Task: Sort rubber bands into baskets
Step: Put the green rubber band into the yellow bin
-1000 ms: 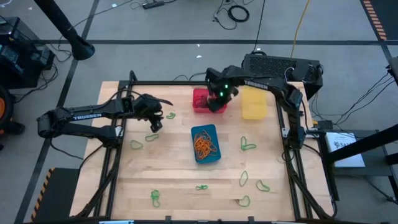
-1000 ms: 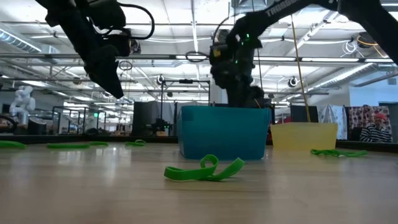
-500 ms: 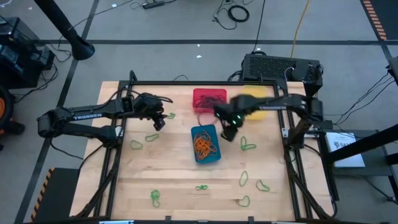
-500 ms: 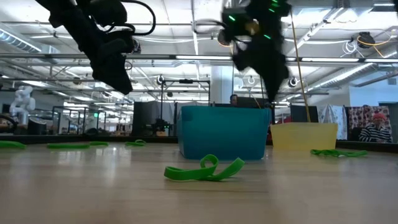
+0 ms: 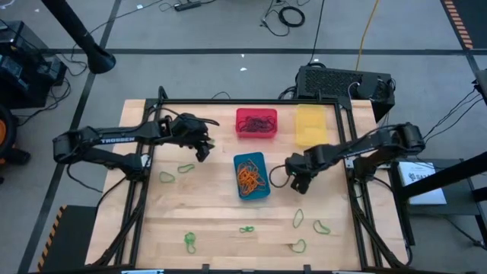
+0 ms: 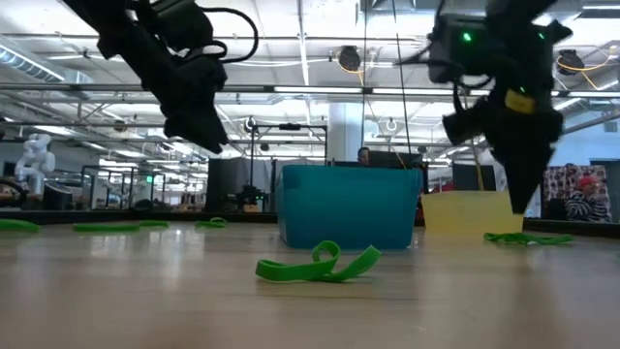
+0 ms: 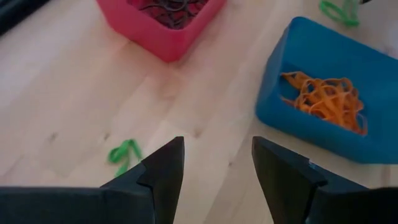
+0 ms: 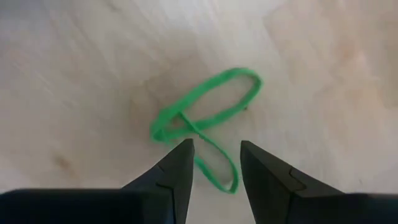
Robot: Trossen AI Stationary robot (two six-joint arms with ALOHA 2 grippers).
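My right gripper (image 5: 298,183) hung just to the right of the blue basket (image 5: 252,175), low over the table (image 5: 213,221), with its two fingers (image 8: 177,171) standing apart and nothing between them. Straight past those fingers lay a green rubber band (image 8: 202,118), twisted into a loop with a tail that ran down between the tips; I was not touching it. In the low view that gripper (image 6: 520,199) pointed down in front of the yellow basket (image 6: 473,212), with a green band (image 6: 523,237) flat on the wood just under it.

My left gripper (image 5: 202,148) hovered left of the blue basket and below-left of the red basket (image 5: 256,122), its fingers (image 7: 165,171) spread wide and empty. Past them I saw the red basket (image 7: 163,28) holding dark bands (image 7: 168,6), the blue basket (image 7: 323,99) holding a tangle of orange bands (image 7: 326,99), and one small green band (image 7: 123,152) on the bare wood close by.

The yellow basket (image 5: 310,125) sat to the right of the red one (whether anything lay in it I could not tell). More green bands were scattered over the table: two left of the blue basket (image 5: 186,168), one near the front (image 5: 246,228), one at the front left (image 5: 189,242), and several at the front right (image 5: 321,227).
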